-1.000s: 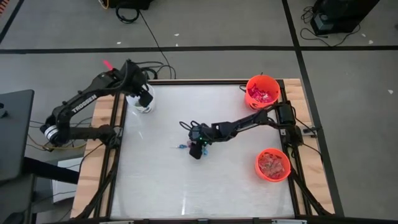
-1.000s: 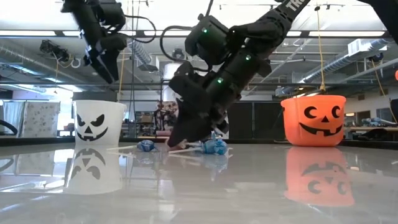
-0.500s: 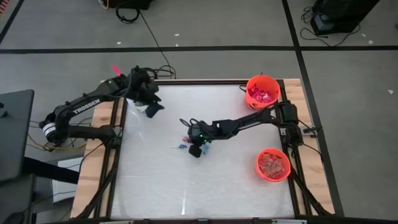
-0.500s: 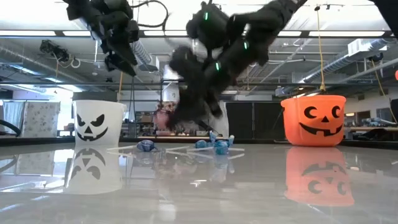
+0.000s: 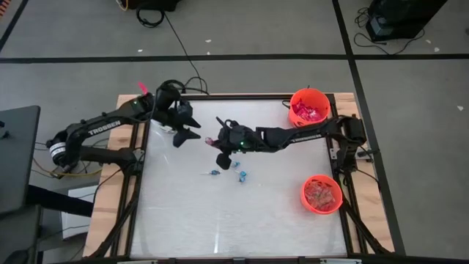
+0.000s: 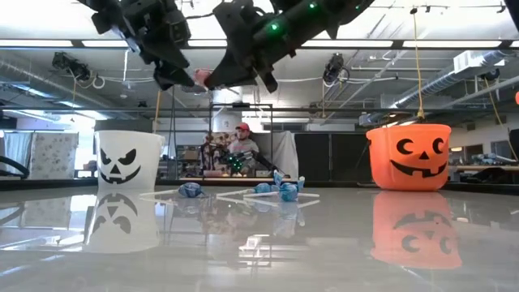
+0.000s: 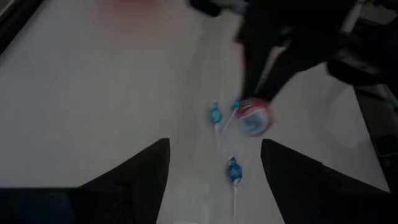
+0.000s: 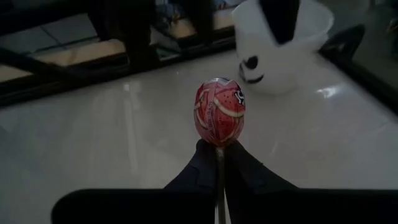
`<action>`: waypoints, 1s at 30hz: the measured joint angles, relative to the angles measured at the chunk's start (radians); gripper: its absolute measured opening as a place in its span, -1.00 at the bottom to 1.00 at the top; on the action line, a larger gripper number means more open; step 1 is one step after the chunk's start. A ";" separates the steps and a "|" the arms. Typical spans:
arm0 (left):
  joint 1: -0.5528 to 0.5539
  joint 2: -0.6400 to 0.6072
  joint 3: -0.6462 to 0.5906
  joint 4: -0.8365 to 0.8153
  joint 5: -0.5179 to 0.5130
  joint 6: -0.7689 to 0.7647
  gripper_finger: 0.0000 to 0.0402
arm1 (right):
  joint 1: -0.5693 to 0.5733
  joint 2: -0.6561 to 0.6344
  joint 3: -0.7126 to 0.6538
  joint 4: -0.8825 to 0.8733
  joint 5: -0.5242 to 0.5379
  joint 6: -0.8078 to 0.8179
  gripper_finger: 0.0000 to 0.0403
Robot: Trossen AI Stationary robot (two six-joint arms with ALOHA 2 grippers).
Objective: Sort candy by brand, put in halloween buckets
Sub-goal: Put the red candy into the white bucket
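A: Well, why so high off the table (image 5: 183, 220), up at upper centre of the high view?

B: Probably to clear the loose pieces underneath. Note the right gripper (image 8: 217, 152): clamped tight on the thin stick of the red-wrapped lollipop (image 8: 219, 112), with the round head out beyond the fingertips. Spares the wrapper any crushing and allows a clean release, by my guess.

A: And the left gripper (image 5: 185, 136)?

B: Spread wide, holding nothing. Sits just left of the lollipop in the high view, near but apart. Looks poised to take it over, or merely waiting. Hard to say which.

A: Bound for where?

B: Likely the white bucket (image 6: 128, 166), at left in the low view and straight ahead in the right wrist view. Partly hidden under the left gripper in the high view. Hence, perhaps, a hand-over toward that side.

A: And the remaining candy?

B: Only a few blue-wrapped candies (image 6: 283, 191), lying near the middle of the table, just below the raised lollipop in the high view. Untouched for now. Then the two orange buckets along the right edge: one at upper right (image 5: 308, 108), one at lower right (image 5: 322, 193), both holding sweets already. Suggests sorting close to finished.

A: Any risk?

B: Thin stick, narrow pinch. Could swivel or slip during a transfer.
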 joint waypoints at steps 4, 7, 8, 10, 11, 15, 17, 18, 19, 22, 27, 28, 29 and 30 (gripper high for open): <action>-0.047 0.014 -0.001 0.062 0.007 -0.005 0.36 | -0.018 -0.003 0.024 0.004 0.002 -0.010 -0.91; -0.079 0.028 0.000 0.108 0.002 -0.032 0.40 | -0.027 -0.004 0.026 0.017 0.003 -0.011 -0.91; -0.084 0.034 0.000 0.105 -0.005 -0.048 0.40 | -0.027 -0.004 0.026 0.020 0.003 -0.012 -0.91; -0.096 0.046 -0.001 0.118 -0.010 -0.062 0.40 | -0.027 -0.004 0.026 0.030 -0.011 -0.014 -0.91; -0.102 0.053 -0.001 0.131 -0.020 -0.087 0.40 | -0.027 -0.004 0.026 0.030 -0.017 -0.018 -0.91; -0.119 0.084 -0.001 0.153 -0.039 -0.135 0.33 | -0.026 -0.004 0.026 0.026 -0.018 -0.031 -0.91; -0.120 0.088 -0.001 0.152 -0.043 -0.139 0.24 | -0.026 -0.004 0.026 0.027 -0.018 -0.029 -0.90; -0.120 0.088 -0.001 0.153 -0.043 -0.142 0.19 | -0.026 -0.004 0.026 0.027 -0.017 -0.029 -0.90; -0.120 0.088 -0.001 0.152 -0.044 -0.144 0.13 | -0.025 -0.004 0.026 0.026 -0.018 -0.029 -0.90; -0.119 0.089 -0.001 0.158 -0.044 -0.154 -0.05 | -0.025 -0.004 0.026 0.025 -0.017 -0.029 -0.90; -0.119 0.089 -0.001 0.176 -0.038 -0.157 -0.34 | -0.025 -0.004 0.026 0.022 -0.021 -0.030 -0.89; -0.119 0.089 -0.001 0.176 -0.037 -0.157 -0.40 | -0.025 -0.004 0.026 0.022 -0.029 -0.032 -0.89; -0.120 0.089 -0.001 0.175 -0.037 -0.157 -0.44 | -0.026 -0.004 0.026 0.019 -0.039 -0.032 -0.89; -0.120 0.089 -0.001 0.174 -0.037 -0.157 -0.47 | -0.027 -0.004 0.026 0.017 -0.051 -0.032 -0.88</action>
